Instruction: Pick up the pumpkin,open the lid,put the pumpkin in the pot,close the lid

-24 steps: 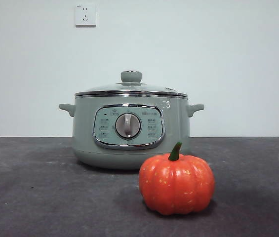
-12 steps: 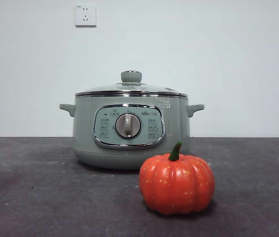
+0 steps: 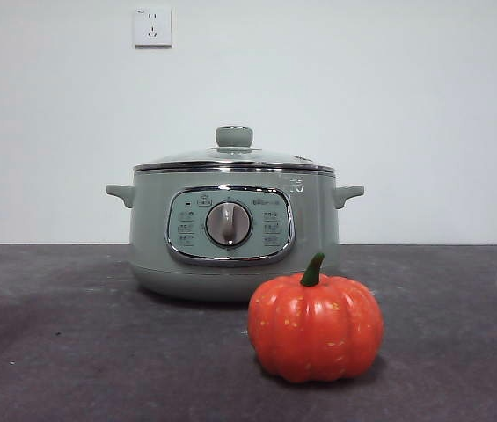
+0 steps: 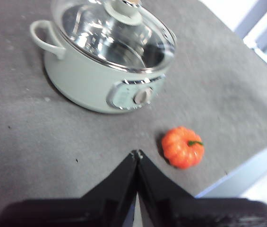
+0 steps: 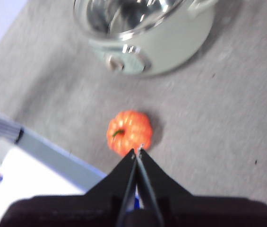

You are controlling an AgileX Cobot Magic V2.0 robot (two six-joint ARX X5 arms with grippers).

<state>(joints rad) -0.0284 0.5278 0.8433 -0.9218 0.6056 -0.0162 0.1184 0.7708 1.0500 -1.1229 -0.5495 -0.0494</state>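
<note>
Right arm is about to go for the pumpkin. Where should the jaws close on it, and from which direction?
Probably from above, jaws opened to straddle the ribbed body of the pumpkin at its widest bulge. It sits upright on the table, apart from the pot, sides free. The curved stem looks too thin to grip. The right gripper is shut above it.

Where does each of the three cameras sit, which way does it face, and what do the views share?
Front view: low at table height, facing level at the pot, lid and pumpkin; no arm shows.
Left wrist view: above, looking down; left gripper, jaws shut.
Right wrist view: above the pumpkin; right gripper, jaws shut.
All three views share pot and pumpkin.
</note>
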